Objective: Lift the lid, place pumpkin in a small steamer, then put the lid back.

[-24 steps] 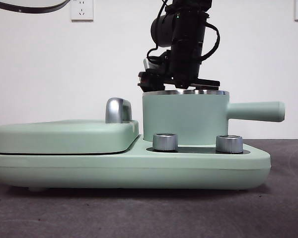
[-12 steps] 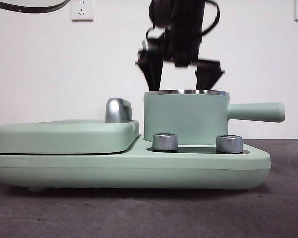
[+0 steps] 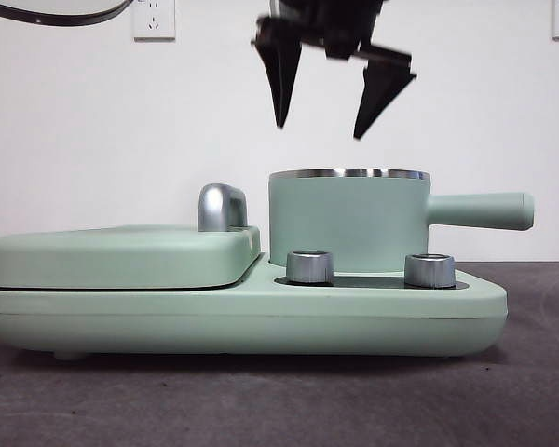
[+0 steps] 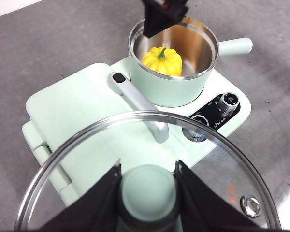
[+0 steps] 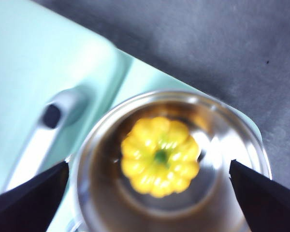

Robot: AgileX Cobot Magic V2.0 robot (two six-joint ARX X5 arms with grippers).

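The small steamer (image 3: pixel 347 220), a mint-green pot with a steel rim and a long side handle, stands on the appliance base. The yellow pumpkin (image 4: pixel 162 60) lies inside it, also seen from above in the right wrist view (image 5: pixel 160 155). My right gripper (image 3: pixel 319 130) hangs open and empty above the pot's mouth. My left gripper (image 4: pixel 148 193) is shut on the mint-green knob of the lid (image 4: pixel 232 159), a glass disc with a steel rim, held up high in front of the appliance. Only the lid's rim shows in the front view, at the top left.
The wide flat rectangular mint-green cover (image 3: pixel 121 253) with a chrome handle (image 3: pixel 221 207) lies left of the pot. Two chrome dials (image 3: pixel 309 266) stand on the base in front of the pot. The table is dark grey.
My right gripper has risen out of the pot and opened, leaving the pumpkin inside. It now hangs well above the rim.
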